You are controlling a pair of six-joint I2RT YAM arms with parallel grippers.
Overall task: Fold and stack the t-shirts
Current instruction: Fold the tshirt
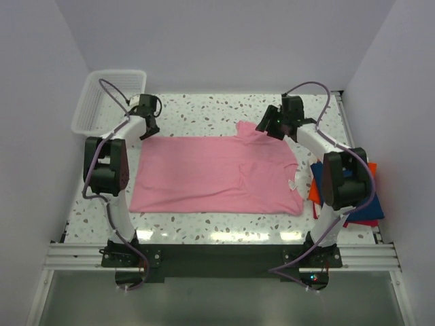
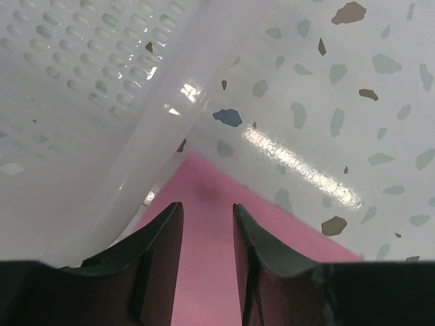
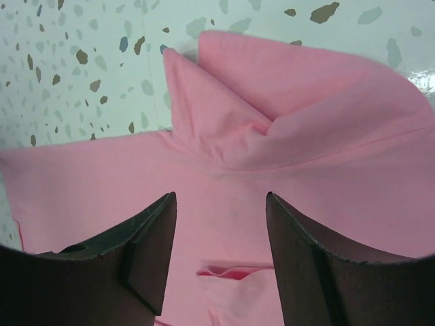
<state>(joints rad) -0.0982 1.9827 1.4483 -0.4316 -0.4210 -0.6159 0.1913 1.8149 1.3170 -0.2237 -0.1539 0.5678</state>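
A light pink t-shirt (image 1: 216,174) lies spread flat across the middle of the table. My left gripper (image 1: 148,128) is open above the shirt's far left corner (image 2: 204,204), next to the basket wall. My right gripper (image 1: 270,126) is open above the shirt's far right sleeve, which lies crumpled (image 3: 224,119). A navy t-shirt (image 1: 367,207) and an orange-red t-shirt (image 1: 317,183) lie folded and stacked at the right edge, partly hidden by the right arm.
A white plastic mesh basket (image 1: 102,95) stands at the far left corner; its wall (image 2: 88,115) fills the left of the left wrist view. White walls enclose the table on three sides.
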